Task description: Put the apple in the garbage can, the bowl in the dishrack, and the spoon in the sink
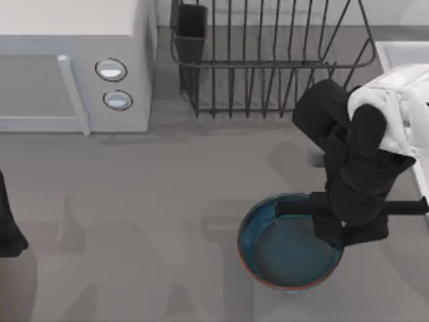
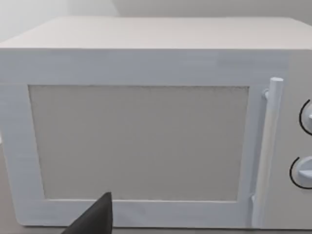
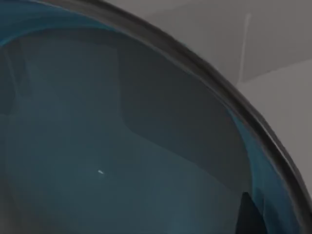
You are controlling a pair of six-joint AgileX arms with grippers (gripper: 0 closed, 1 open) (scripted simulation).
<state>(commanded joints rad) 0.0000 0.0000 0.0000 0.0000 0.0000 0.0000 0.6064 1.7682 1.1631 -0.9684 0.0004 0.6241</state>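
Grabbing the bowl, so this looks like the dishrack step.

Going left to right: left gripper (image 1: 10, 231) sits parked at the table's left edge, can't tell its jaws; microwave (image 1: 74, 64) in the back-left corner; dishrack (image 1: 268, 60) along the back edge; bowl (image 1: 289, 243) upright, mouth up, round so no long axis, toward the front right. Right gripper (image 1: 332, 231) is down at its rim, grip unclear. Next: lift and carry back.
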